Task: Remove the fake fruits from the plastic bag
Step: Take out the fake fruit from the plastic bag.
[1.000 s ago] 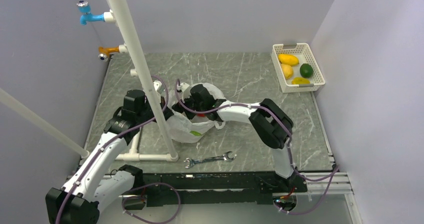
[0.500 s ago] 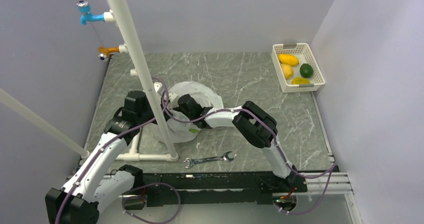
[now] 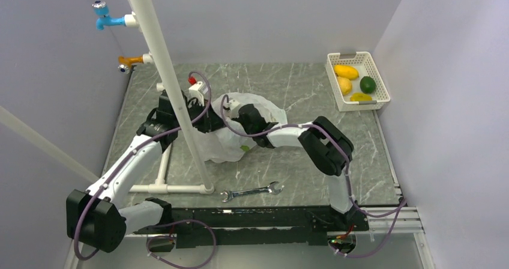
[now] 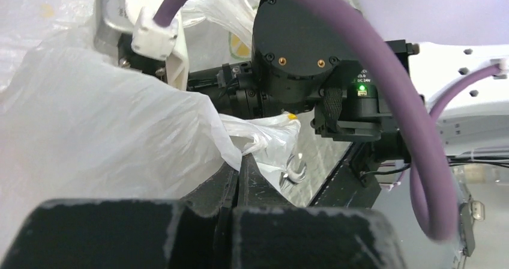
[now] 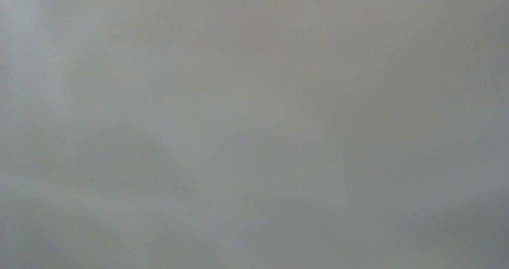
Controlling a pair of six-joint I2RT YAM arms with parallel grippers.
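Your plastic bag (image 3: 231,146) slumps just beside the white pipe (image 3: 180,110). It looks thin, limp and slippery, so grip gathered rim folds. Your left fingers (image 4: 252,184) pinch its film. Your right fingers are buried inside, and I cannot tell their state.

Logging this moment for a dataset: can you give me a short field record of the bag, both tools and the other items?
plastic bag: crumpled mid-table, between both arms
left tool: shut on a fold of the bag
right tool: at the bag, tips hidden; wrist view only grey blur
basket: far right, holding fruits
wrench: lying near the arm bases
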